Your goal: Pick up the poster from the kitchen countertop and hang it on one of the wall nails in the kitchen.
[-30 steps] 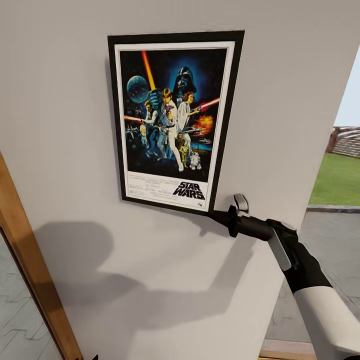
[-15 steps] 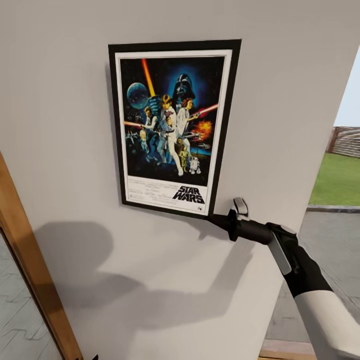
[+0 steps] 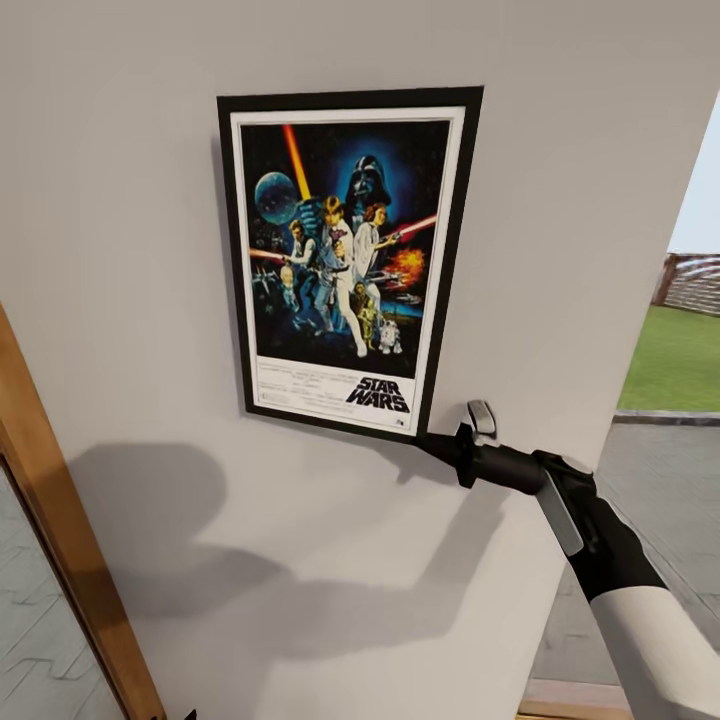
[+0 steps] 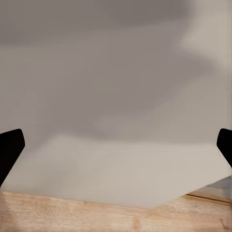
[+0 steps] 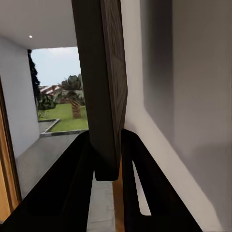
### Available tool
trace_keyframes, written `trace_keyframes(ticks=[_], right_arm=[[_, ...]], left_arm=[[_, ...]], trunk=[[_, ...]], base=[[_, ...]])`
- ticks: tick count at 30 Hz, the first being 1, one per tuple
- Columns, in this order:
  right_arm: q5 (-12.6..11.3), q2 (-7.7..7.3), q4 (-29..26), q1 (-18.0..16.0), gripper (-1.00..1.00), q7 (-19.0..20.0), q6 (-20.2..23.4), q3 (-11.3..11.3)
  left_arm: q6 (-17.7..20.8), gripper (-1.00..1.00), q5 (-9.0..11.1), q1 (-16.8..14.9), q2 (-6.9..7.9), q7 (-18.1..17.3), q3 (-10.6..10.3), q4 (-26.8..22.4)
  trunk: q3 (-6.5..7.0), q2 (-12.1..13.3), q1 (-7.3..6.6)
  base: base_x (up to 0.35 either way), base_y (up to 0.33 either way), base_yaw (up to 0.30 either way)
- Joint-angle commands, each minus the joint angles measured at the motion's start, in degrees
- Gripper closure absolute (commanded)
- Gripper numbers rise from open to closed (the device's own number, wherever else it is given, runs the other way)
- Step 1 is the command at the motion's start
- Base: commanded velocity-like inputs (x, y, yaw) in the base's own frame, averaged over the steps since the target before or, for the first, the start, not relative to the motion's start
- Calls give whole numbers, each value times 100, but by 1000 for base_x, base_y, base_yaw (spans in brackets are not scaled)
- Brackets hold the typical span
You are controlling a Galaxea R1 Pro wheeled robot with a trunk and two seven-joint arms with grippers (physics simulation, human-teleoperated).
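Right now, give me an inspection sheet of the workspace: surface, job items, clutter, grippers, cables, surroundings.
Surface: pale grey wall, lit, arm shadow below the frame.
Job's things: poster upright against the wall, slightly tilted; nail not visible.
Clutter: nothing seen.
Grippers: right gripper fingers clamped on the poster's lower right corner; left gripper open, facing bare wall.
Cables: nothing seen.
Surroundings: wooden frame at left; opening at right onto lawn and paving.
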Motion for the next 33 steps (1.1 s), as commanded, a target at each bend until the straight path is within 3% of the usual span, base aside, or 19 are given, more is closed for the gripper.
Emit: trace_keyframes(ticks=[1, 33], right_arm=[[-50, -6, 6, -1, 100, 17, 77, 14], [-49, 1, 15, 58, 100, 213, 14, 23]], left_arm=[[-17, -100, 61, -4, 5, -15, -50, -1], [-17, -100, 61, -4, 5, -14, -47, -1]], trunk=[[-3, -5, 2], [-3, -5, 2]], base=[[0, 0, 0], [0, 0, 0]])
